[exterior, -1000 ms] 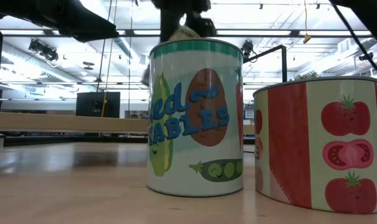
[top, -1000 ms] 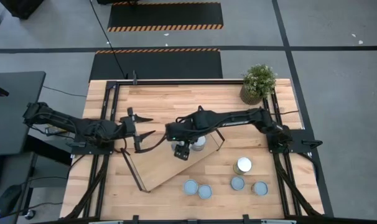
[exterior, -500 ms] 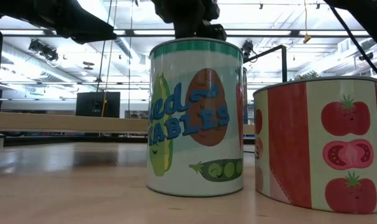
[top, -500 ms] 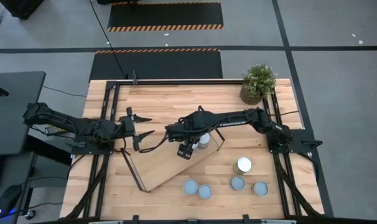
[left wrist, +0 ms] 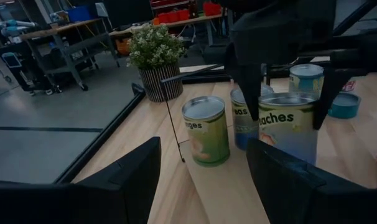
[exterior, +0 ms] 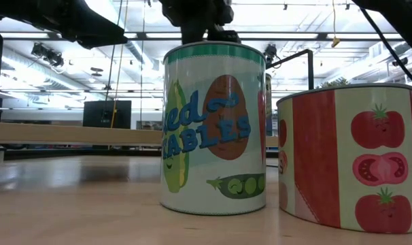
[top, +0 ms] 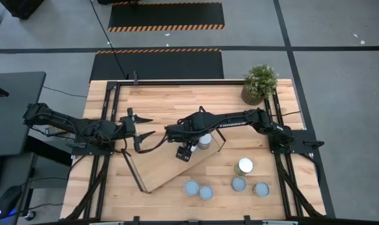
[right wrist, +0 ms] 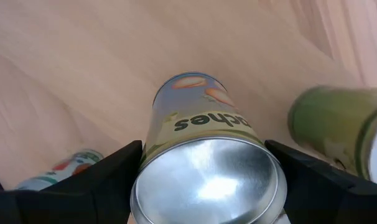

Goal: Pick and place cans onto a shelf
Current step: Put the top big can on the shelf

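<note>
While upright, peaches can between right end effector fingers.

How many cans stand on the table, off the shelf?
5 cans: a pair at the front edge, two more to their right, one behind those. The right arm may hide others.

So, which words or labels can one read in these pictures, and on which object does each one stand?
"ed" and "ABLES": partial, on the vegetable can, low view.
"aches": partial, on the peach can between the right gripper's fingers, left wrist view.
"nges": partial, on the orange can on the shelf.
Tomato can: pictures only.
Other cans' print: too blurred.
</note>
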